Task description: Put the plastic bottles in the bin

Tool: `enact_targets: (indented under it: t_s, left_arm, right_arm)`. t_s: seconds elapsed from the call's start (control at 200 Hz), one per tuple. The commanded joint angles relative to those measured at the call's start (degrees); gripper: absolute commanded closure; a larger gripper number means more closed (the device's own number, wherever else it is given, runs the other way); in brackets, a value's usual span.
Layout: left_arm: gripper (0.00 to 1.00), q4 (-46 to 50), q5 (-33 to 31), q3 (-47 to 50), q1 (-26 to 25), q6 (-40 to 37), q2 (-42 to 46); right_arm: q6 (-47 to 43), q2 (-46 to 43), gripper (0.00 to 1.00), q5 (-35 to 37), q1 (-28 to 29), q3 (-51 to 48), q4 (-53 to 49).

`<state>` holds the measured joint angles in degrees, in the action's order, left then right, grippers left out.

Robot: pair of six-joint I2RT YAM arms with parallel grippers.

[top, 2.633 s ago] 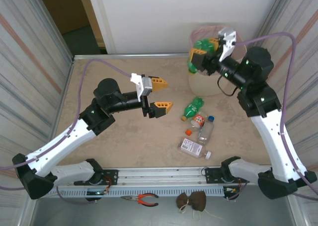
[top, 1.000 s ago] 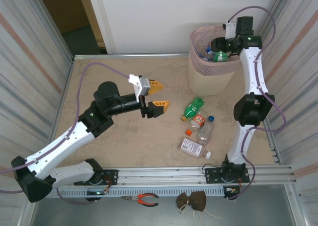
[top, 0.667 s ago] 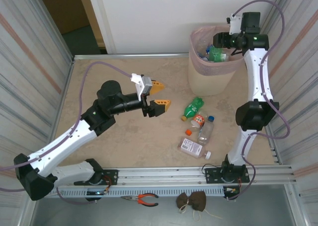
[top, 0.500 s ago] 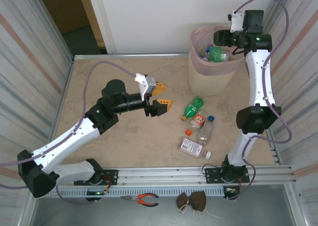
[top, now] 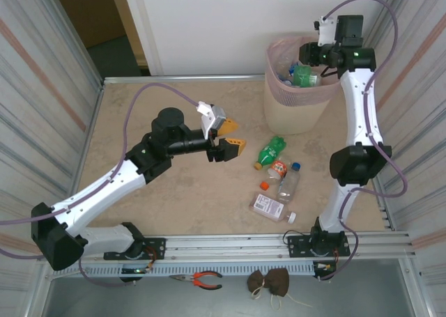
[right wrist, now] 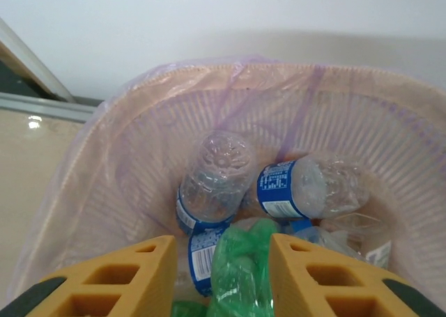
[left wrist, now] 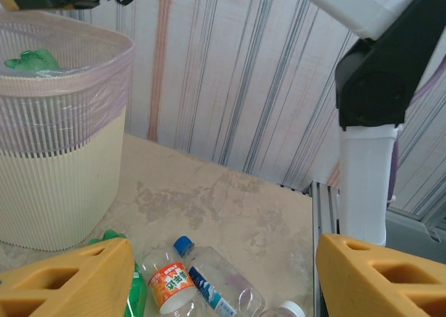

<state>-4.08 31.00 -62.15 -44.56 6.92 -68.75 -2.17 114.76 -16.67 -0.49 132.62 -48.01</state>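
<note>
The bin [top: 296, 111] stands at the table's far right, cream with a pink liner. My right gripper [top: 305, 58] hangs over it, jaws open. Below the gripper [right wrist: 223, 261] a crumpled green bottle [right wrist: 240, 275] lies loose on clear blue-labelled bottles [right wrist: 212, 181], clear of the left finger. My left gripper [top: 226, 139] is open and empty, left of the plastic bottles on the table: a green one [top: 270, 151], an orange-labelled one [top: 279, 168], a blue-capped clear one [top: 288, 183] and a flat white-labelled one [top: 268, 207]. Past the gripper [left wrist: 223, 261] lie the orange-labelled bottle [left wrist: 171, 285] and the blue-capped bottle [left wrist: 216, 289].
An orange cap [top: 265, 185] sits on the orange-labelled bottle. The right arm's elbow [top: 355, 164] rises at the table's right edge. Pliers [top: 205, 280] and a brown bundle [top: 270, 282] lie on the front ledge beyond the rail. Corrugated walls close both sides.
The right gripper carried the green bottle over the bin; the bottle now lies inside and the arm stays raised above. The left arm has lowered a little, its jaws slightly narrower.
</note>
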Motion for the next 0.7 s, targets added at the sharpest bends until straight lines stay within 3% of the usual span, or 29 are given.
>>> enact_targets:
  t_s: [0.0, 0.225, 0.691]
  left_arm:
    - [0.3, -0.2, 0.6, -0.9, 0.4, 0.0, 0.4]
    - [0.3, 0.5, -0.5, -0.5, 0.4, -0.3, -0.1]
    - [0.31, 8.8, -3.5, -5.6, -0.1, -1.7, -8.2]
  right_arm:
    - [1.3, 4.4, 0.63, -1.8, -0.4, -0.2, -0.1]
    - [2.6, 6.1, 0.65, -0.5, -0.7, -3.7, -0.6]
    - [4.6, -9.0, 0.62, -1.5, -1.0, -6.3, 3.8]
